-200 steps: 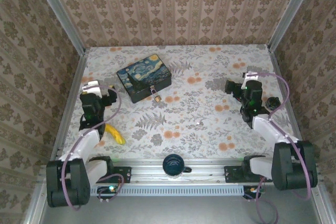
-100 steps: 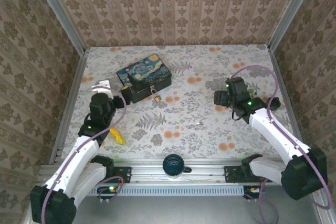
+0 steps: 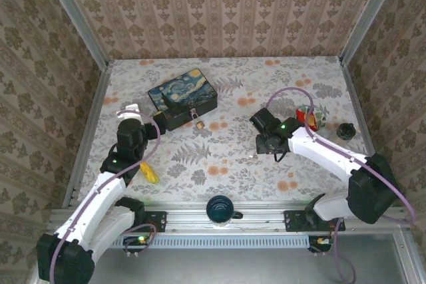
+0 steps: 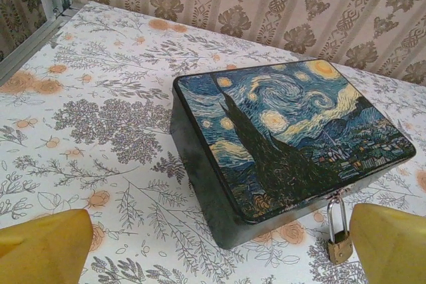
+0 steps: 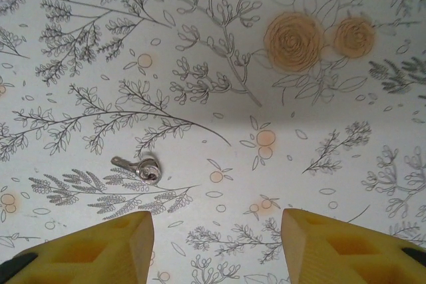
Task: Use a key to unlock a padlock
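The small brass padlock hangs by its silvery shackle from the front latch of the blue Starry-Night tin box. In the left wrist view the padlock lies just inside my right fingertip, below the box. My left gripper is open at the box's near left corner and holds nothing. The tiny silvery key lies flat on the tablecloth. My right gripper hovers open above the cloth, and the key lies just ahead of its left finger.
A yellow banana lies by the left arm. A dark mug stands at the near edge. A patterned bowl with a red and yellow item in it and a small black object sit at the right. Patterned walls enclose the table.
My right arm has swung left and back from the right side to hover by the key. My left arm has reached toward the box's near corner.
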